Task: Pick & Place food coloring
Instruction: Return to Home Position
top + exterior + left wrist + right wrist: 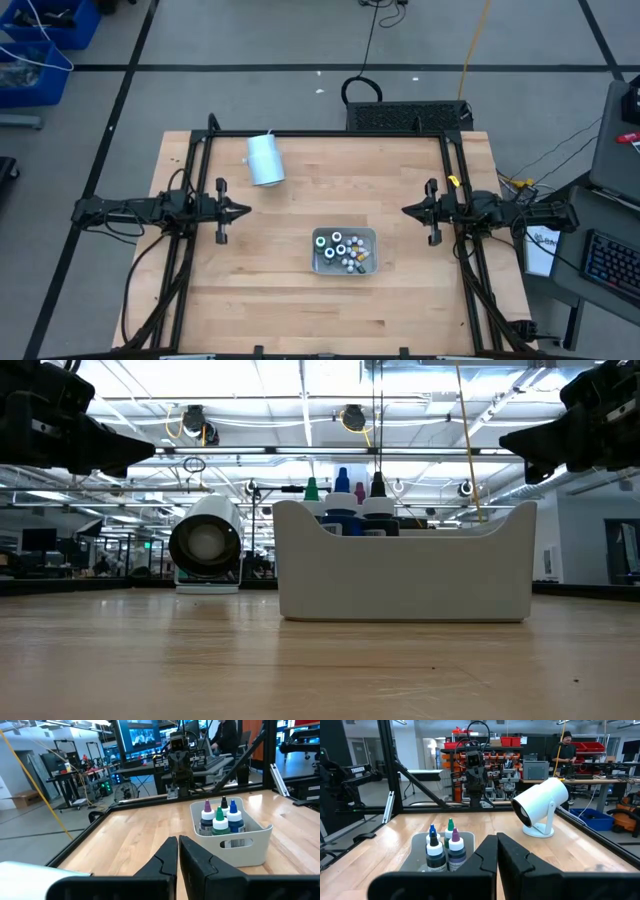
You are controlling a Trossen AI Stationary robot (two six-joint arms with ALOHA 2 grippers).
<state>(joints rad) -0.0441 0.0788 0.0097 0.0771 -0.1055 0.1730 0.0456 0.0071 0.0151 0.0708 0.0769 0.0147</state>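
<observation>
- You are seeing both arms drawn back to the two sides of the light wooden table (300, 310), each one hanging above its own edge and pointing inward.
- The left gripper (240, 211) is hovering over the left part of the table. Its two dark fingers (162, 862) are pressed together, with nothing between them.
- The right gripper (408, 210) is hovering opposite, over the right part. Its jaws are also closed on nothing, as the right wrist view is showing.
- The small food coloring bottles (340, 250) are all inside the grey rectangular plastic bin (345, 230), which is sitting on the table between the two grippers, a little toward the near edge and well apart from both.
- In the low view the green, blue, pink and black tips are rising just above the rim of the bin, so the taller bottles are standing upright. The walls are keeping them together so that they are not rolling away.
- I am seeing no bottle lying loose on the wood, so I am judging that the placing work is finished and only the parking of the arms is remaining.
- The large white cylinder (265, 160) is lying on its stand near the far left part of the table, apart from the bin. It is not belonging to the task.
- I am thinking the grippers are kept high, closed and far to the sides so that nothing is knocking the bin while the arms are settling.
</observation>
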